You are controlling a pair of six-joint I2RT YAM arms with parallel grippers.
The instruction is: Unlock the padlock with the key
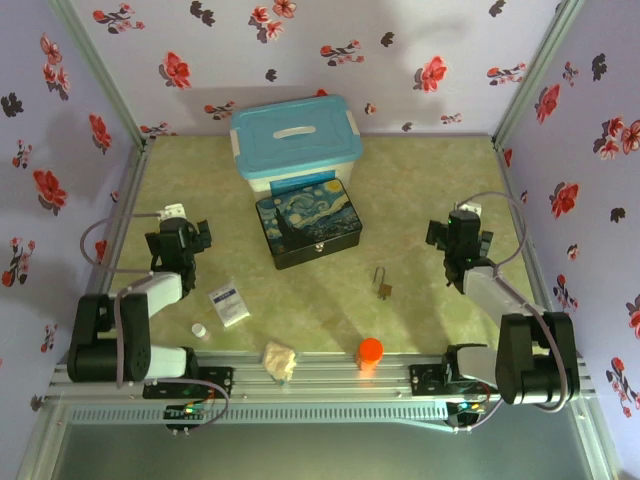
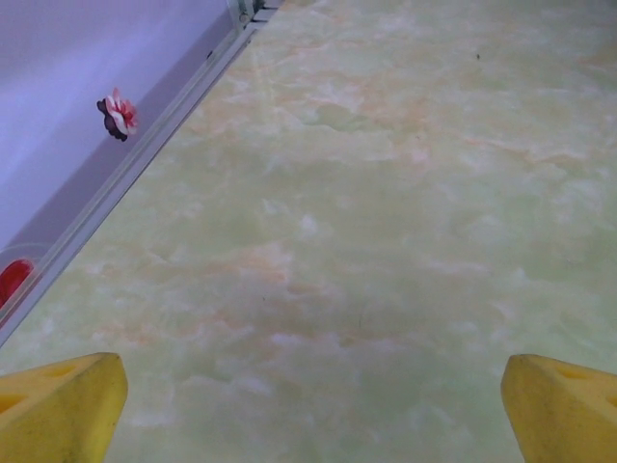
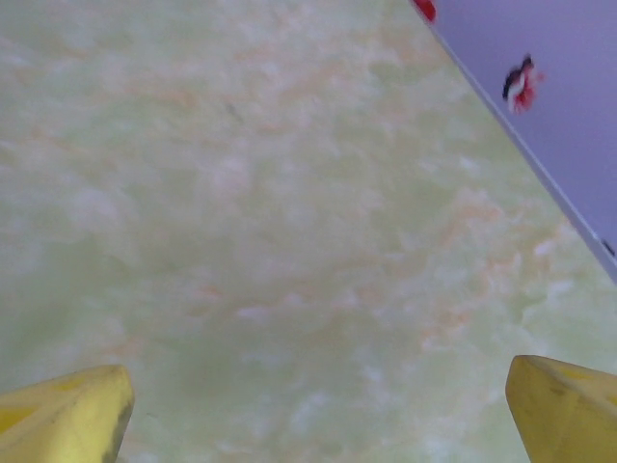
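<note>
The tiny brass padlock lies flat on the green mat right of centre, its thin grey shackle toward the back. I cannot make out the key apart from the padlock at this size. My left gripper hovers over bare mat at the left, far from the padlock. In the left wrist view, the gripper is open, its yellow fingertips wide apart with nothing between them. My right gripper is to the right of the padlock, a short way behind it. In the right wrist view, the gripper is open over bare mat.
A dark painted box sits at centre, in front of a blue-lidded plastic bin. Toward the near edge lie a white packet, a small white bottle cap, a crumpled tissue and an orange bottle. Flowered walls close in three sides.
</note>
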